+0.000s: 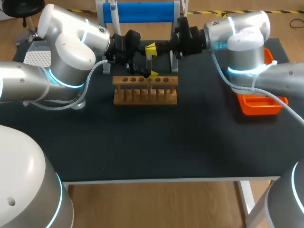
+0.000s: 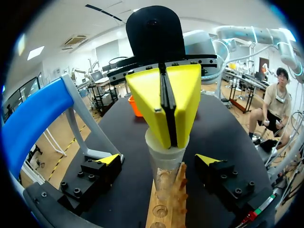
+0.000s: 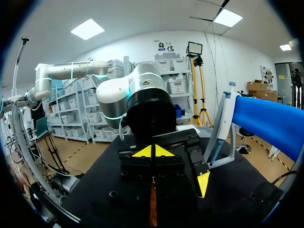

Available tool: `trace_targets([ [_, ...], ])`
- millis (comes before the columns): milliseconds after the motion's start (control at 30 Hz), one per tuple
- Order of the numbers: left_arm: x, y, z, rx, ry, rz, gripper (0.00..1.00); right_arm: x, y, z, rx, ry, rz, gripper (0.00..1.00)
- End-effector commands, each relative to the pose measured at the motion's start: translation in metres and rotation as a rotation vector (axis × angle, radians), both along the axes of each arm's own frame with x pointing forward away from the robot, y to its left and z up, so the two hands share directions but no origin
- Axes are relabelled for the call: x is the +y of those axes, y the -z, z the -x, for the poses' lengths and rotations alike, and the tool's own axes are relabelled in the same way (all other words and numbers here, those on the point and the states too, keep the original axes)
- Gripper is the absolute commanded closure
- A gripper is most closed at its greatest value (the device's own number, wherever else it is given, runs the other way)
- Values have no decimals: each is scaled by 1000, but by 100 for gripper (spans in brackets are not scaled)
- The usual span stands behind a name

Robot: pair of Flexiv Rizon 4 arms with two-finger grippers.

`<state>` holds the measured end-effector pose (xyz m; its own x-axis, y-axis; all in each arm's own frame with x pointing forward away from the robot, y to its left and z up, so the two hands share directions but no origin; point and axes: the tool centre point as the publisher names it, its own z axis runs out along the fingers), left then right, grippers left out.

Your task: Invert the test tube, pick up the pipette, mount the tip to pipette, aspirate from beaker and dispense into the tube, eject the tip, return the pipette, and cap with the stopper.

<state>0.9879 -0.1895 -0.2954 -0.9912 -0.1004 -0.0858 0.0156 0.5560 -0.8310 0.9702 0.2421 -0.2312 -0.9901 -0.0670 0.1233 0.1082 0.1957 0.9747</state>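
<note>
A wooden tube rack (image 1: pixel 145 90) stands at the table's back middle. A clear test tube (image 1: pixel 150 61) rises upright from it. In the left wrist view the test tube (image 2: pixel 164 166) stands over the rack (image 2: pixel 173 202), midway between the open fingers of my left gripper (image 2: pixel 159 160); neither finger touches it. My right gripper (image 2: pixel 168 140) comes in from the opposite side, its yellow fingers shut together at the tube's top end. Whether they pinch the tube I cannot tell. From overhead, the left gripper (image 1: pixel 152 65) and right gripper (image 1: pixel 150 48) meet above the rack.
A blue-topped pipette stand (image 1: pixel 137 12) rises just behind the rack, with a pipette (image 3: pixel 223 118) hanging on it. An orange tray (image 1: pixel 259 107) sits at the right edge under my right arm. A white perforated block (image 1: pixel 37 58) lies at the far left.
</note>
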Motion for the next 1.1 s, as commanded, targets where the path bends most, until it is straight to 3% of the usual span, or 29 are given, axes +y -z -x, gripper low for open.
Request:
trace_targets([
  [33,0,0,-1,3,3,-3,0,1,20,2,0,1,11,100],
  [267,0,0,-1,3,3,-3,0,-4,7,0,-33,22,-28,100],
  [567,0,0,-1,3,3,-3,0,-21,-28,-3,-134,56,-131,100],
  [633,0,0,-1,3,3,-3,0,-25,-34,-3,-150,59,-134,57],
  [667,0,0,-1,3,3,-3,0,-27,-36,-3,-159,65,-128,18],
  [700,0,0,-1,3,3,-3,0,-30,-37,-3,-165,70,-122,0],
  [833,0,0,-1,3,3,-3,0,-41,-33,-5,-173,91,-72,0],
  [1100,0,0,-1,3,3,-3,0,-77,-3,-5,-172,139,89,0],
])
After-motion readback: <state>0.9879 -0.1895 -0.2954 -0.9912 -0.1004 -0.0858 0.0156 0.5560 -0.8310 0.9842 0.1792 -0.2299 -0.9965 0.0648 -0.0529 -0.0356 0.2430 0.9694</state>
